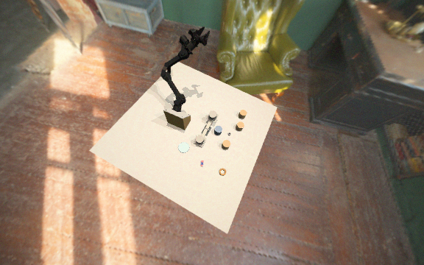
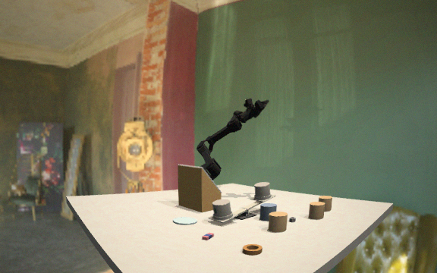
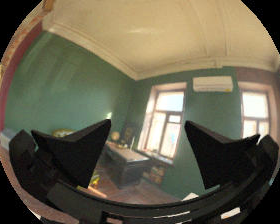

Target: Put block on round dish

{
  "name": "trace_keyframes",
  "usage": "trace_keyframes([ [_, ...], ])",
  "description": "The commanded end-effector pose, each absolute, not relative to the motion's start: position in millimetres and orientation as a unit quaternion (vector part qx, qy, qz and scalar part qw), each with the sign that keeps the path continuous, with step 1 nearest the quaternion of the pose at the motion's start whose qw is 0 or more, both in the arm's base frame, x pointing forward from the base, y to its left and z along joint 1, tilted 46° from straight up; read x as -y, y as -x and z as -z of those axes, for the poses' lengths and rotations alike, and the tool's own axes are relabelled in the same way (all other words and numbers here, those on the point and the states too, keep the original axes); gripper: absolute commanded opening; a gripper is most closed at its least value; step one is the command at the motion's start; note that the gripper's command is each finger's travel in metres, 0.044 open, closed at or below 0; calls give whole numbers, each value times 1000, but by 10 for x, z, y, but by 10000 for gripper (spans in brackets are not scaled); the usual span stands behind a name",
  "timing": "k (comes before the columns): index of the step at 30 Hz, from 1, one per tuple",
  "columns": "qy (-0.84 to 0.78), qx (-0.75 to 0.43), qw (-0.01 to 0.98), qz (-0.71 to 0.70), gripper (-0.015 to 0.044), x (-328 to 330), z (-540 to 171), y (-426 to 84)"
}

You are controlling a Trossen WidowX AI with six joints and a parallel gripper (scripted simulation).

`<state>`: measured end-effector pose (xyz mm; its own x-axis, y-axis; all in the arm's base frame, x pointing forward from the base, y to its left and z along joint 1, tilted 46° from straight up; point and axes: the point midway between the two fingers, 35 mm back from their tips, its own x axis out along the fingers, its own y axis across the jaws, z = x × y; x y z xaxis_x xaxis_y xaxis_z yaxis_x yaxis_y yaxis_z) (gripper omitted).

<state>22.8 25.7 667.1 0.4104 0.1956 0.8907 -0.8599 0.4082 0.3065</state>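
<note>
My gripper point(image 1: 207, 30) point(image 2: 268, 101) point(image 3: 148, 123) is open and empty, raised high beyond the table's back edge, far from both cups. The balance point(image 1: 207, 127) point(image 2: 245, 210) stands in front of the arm's base. One grey cup point(image 1: 199, 139) point(image 2: 222, 209) stands upright on its near end, beside the dish. The identical grey cup point(image 1: 213, 115) point(image 2: 262, 190) stands upright on its far end. The near end appears lower in the exterior view. The block is hidden. The pale round dish point(image 1: 184, 147) point(image 2: 185, 221) lies on the table, with nothing on it.
A blue cylinder point(image 1: 218, 130) point(image 2: 268, 212) stands close beside the balance. Several wooden cylinders, one of them here point(image 1: 226, 144) point(image 2: 278, 222), stand beyond it near a small dark nut point(image 1: 229, 134) point(image 2: 292, 219). A red-blue piece point(image 1: 202, 163) point(image 2: 208, 236) and an orange ring point(image 1: 218, 172) point(image 2: 252, 253) lie nearer the front.
</note>
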Motion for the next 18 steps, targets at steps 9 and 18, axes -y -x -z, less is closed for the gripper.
trace_keyframes([
  [9,-337,319,842,-275,440,-378,-6245,-1165],
  [18,-271,227,912,-205,440,-335,-5742,-1912],
])
